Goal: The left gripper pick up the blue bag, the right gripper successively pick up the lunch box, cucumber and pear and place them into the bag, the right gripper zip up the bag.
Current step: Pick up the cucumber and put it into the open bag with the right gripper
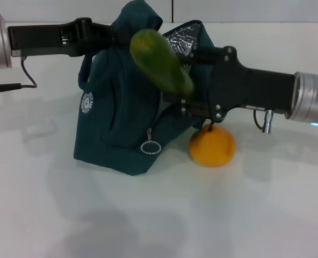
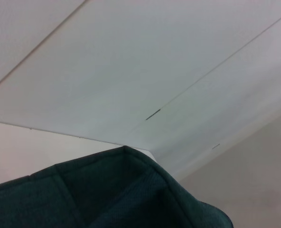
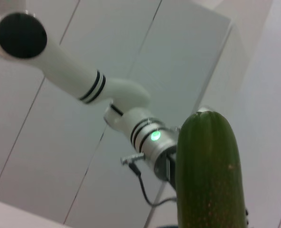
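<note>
Though cucumber [image 1: 160, 60] hides right gripper [image 1: 187, 86], fingers unseen, lunch box too.

Cucumber [image 3: 208, 171]: dark green, upright, rounded end uppermost, close to the camera.
Arm [image 3: 90, 90]: white, black bands, green light, behind the cucumber.
Backdrop: pale panelled wall.

Matt cloth blue bag [image 1: 116, 113], crinkled foil lining [image 1: 181, 38]; smooth-skinned cucumber [image 1: 160, 62].

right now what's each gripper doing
left gripper: shut on the blue bag, holding its top.
right gripper: shut on the cucumber.
</note>
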Controlling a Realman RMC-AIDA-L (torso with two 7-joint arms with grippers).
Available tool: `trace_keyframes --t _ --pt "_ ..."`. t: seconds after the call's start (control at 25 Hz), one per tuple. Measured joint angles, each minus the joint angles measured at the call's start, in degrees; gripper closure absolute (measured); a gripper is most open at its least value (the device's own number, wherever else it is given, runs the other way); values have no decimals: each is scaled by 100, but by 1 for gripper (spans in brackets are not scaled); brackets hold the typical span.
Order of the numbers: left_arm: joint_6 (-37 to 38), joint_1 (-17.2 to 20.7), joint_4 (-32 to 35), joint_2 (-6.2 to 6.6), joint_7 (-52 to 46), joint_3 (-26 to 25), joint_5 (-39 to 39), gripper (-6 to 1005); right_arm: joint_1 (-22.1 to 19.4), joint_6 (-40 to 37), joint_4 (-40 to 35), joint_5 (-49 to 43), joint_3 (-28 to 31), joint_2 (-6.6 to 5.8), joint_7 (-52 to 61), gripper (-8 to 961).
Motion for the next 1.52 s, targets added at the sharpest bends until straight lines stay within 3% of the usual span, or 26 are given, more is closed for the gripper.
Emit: trace_keyframes --t 0.48,0.76,1.52 --pt "-11 -34 -1 0 1 1 6 936 -58 219 156 543 -489 0 57 366" --pt "-7 -41 -1 0 3 4 2 936 -154 254 221 1338 -1207 0 275 364" --pt "23 -9 -1 -34 4 36 -30 935 -343 486 273 1615 -1309 0 709 358"
